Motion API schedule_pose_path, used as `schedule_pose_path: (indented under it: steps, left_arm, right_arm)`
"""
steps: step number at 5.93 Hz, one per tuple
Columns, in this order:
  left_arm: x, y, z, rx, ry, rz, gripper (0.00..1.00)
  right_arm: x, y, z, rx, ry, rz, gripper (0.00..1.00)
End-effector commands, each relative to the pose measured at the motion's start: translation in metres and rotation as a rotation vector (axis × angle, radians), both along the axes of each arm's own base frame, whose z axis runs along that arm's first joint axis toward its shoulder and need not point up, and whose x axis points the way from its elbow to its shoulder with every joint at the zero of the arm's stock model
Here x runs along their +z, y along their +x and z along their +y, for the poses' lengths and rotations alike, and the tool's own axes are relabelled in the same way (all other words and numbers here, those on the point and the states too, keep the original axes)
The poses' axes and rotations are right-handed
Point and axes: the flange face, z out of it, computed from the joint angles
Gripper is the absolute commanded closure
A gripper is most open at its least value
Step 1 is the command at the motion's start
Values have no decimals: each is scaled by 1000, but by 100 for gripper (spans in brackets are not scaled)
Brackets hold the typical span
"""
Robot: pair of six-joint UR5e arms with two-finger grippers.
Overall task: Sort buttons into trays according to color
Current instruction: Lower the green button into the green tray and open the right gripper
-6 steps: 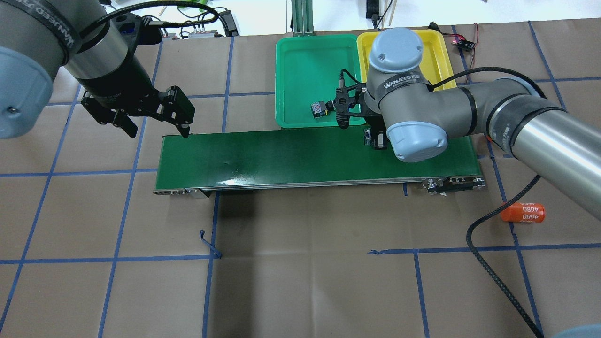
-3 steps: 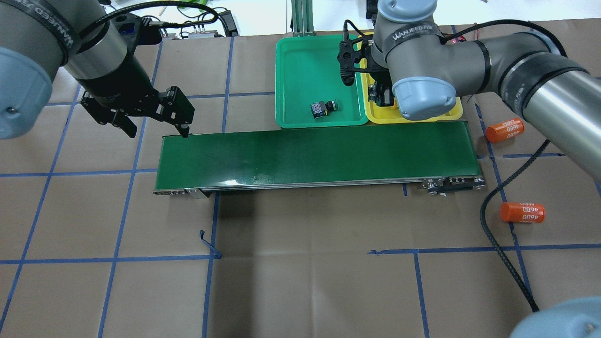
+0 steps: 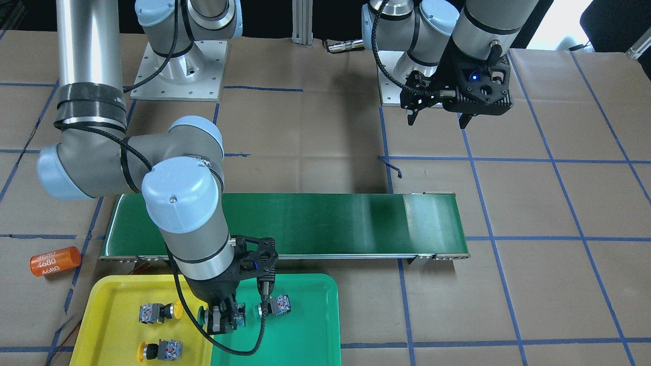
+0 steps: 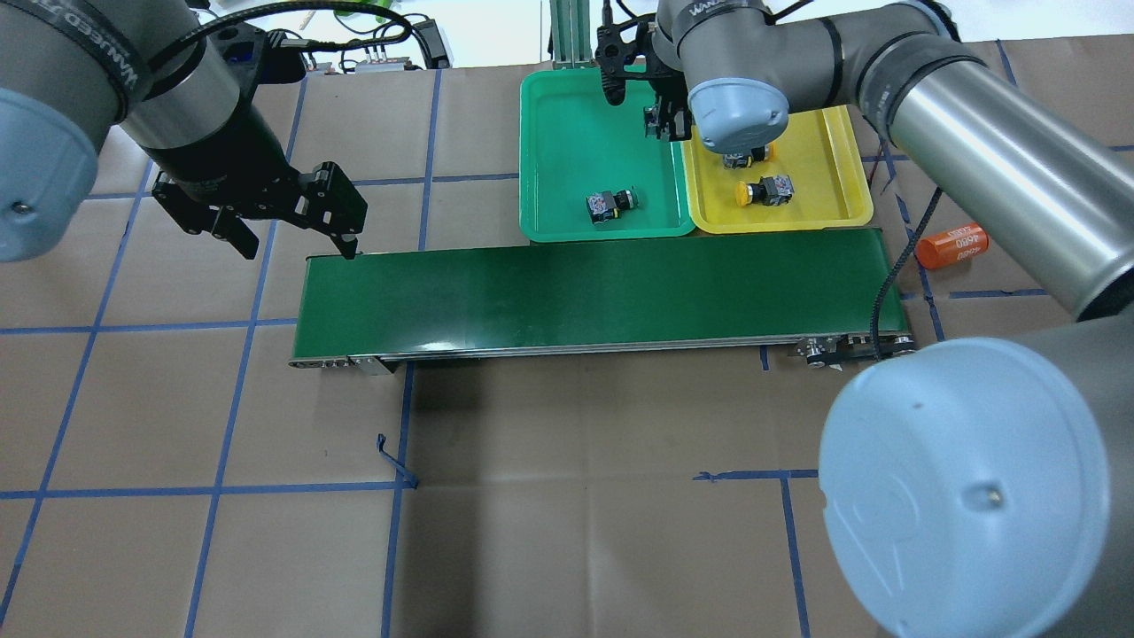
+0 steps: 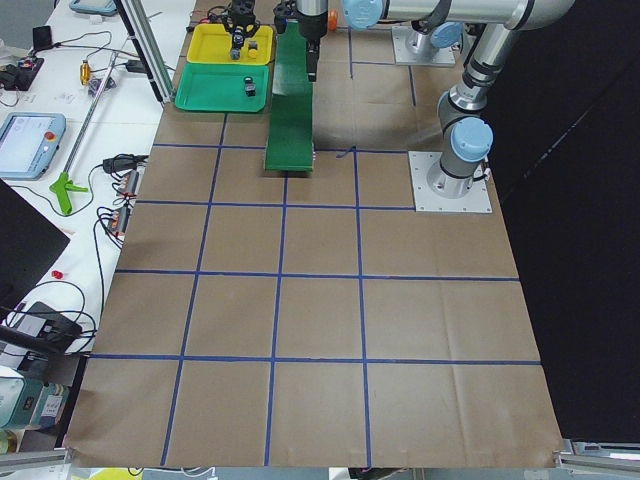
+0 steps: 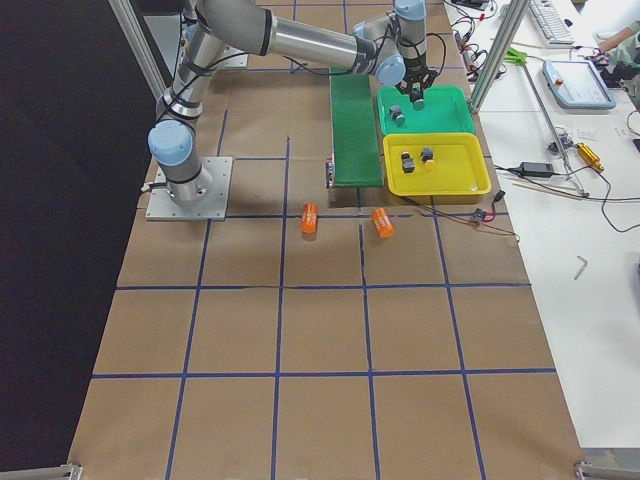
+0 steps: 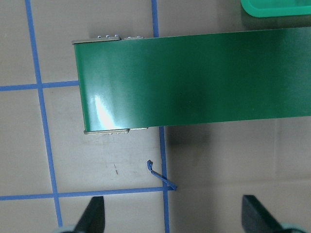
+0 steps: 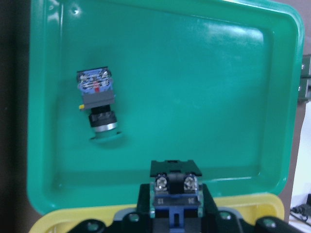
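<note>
Green plastic forms the tray over which the right end effector is held, at the side where this green tray meets the yellow tray. The right end effector is closed on a button, whose grey-blue contact block is seen clamped between the fingers in the right wrist view. A green cap is seen at its side in the front-facing view. The held button is clear of the tray floor.

A second green-capped button is lying on its side in the green tray, near the edge next to the conveyor belt and apart from the held one. Two yellow-capped buttons are lying in the yellow tray, one of them partly hidden by the right arm in the overhead view.

The left end effector is held with its fingers spread wide and nothing between them, near the end of the conveyor belt farthest from the trays. An orange cylinder is lying on the brown paper-covered tabletop beyond the tray end of the belt.
</note>
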Motion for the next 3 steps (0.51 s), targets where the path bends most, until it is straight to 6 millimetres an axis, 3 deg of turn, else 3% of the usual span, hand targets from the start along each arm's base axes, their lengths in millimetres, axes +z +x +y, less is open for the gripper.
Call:
schedule_pose_path:
  steps: [1,3]
  left_arm:
    - [0,0,0,1,-1,0,1]
    - [0,0,1,-1,1,-1,1]
  right_arm:
    - [-48,29,-21,51,-5,-82,80]
    - [-53,30,-16,48,40,-93,0]
